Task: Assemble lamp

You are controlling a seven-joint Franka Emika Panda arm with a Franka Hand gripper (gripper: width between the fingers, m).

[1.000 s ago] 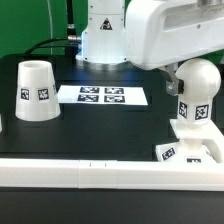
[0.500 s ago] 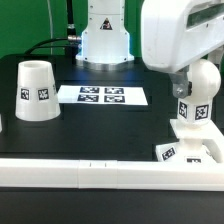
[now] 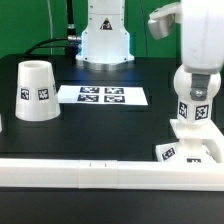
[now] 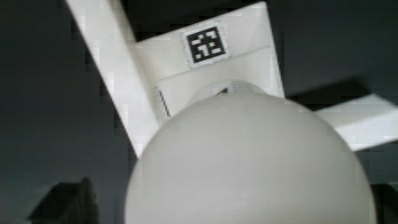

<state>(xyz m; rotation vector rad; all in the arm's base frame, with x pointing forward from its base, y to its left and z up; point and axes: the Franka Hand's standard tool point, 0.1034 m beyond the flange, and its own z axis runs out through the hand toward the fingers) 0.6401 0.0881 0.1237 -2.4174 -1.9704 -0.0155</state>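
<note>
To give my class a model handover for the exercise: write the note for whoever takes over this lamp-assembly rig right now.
The gripper sits over the head of the bulb; it is open.
The bulb stands upright on the base, at the exterior view's right.
The shade stands apart on the table, wide end down, at the exterior view's left.
Done: bulb on base, though how firmly is unclear. Left: shade onto the bulb.

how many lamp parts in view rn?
3: the shade alone at the exterior view's left, and the bulb upright on the base at the right. No others show.
</note>
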